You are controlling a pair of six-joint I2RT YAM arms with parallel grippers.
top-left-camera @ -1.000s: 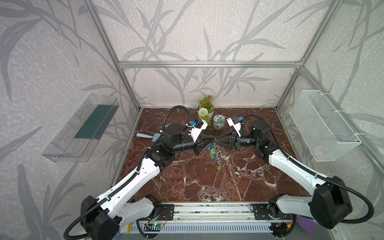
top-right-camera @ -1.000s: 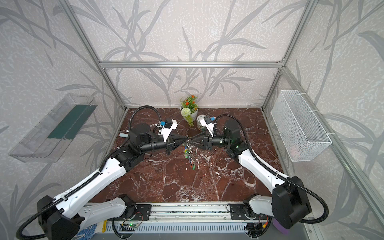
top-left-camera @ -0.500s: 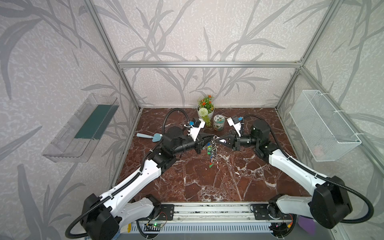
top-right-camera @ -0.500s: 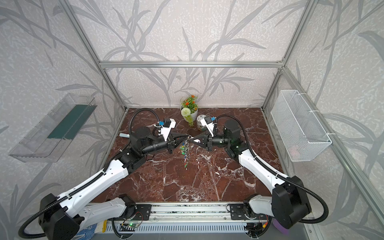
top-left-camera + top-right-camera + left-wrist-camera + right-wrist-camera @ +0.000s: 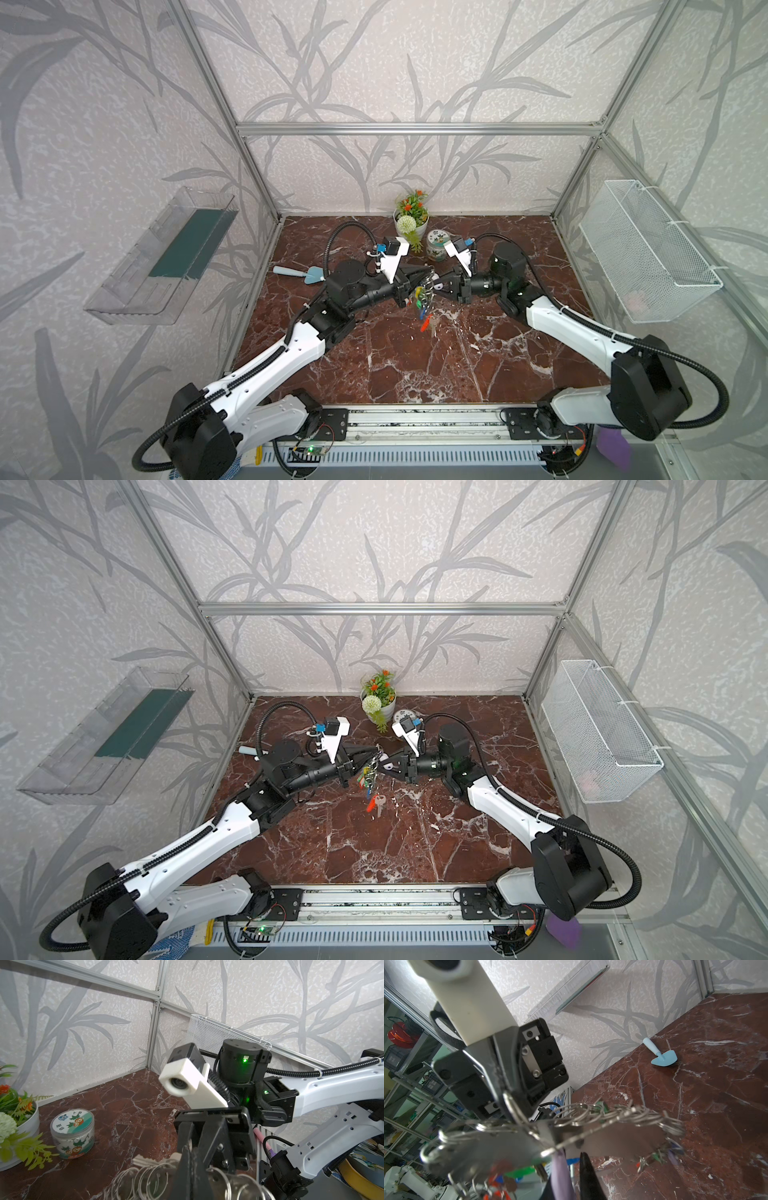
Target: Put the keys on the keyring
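Left jaws clamped tight on the keyring [image 5: 424,293], which hangs clear of the surface [image 5: 415,365], a bit toward 12 o'clock from centre, with coloured tags dangling toward 6. Right jaws face it from its 3 o'clock, tips nearly at the ring. The lilac-tagged key [image 5: 388,766] sits at those tips. In the right wrist view the lilac-tagged key [image 5: 560,1174] lies beside one black finger [image 5: 588,1176] with a gap between, so I can't tell whether I'm pinching it. Step, I'd say: threading. To do it well, hold the left dead steady, feed the key along the wire slowly, and avoid snagging the small rings.
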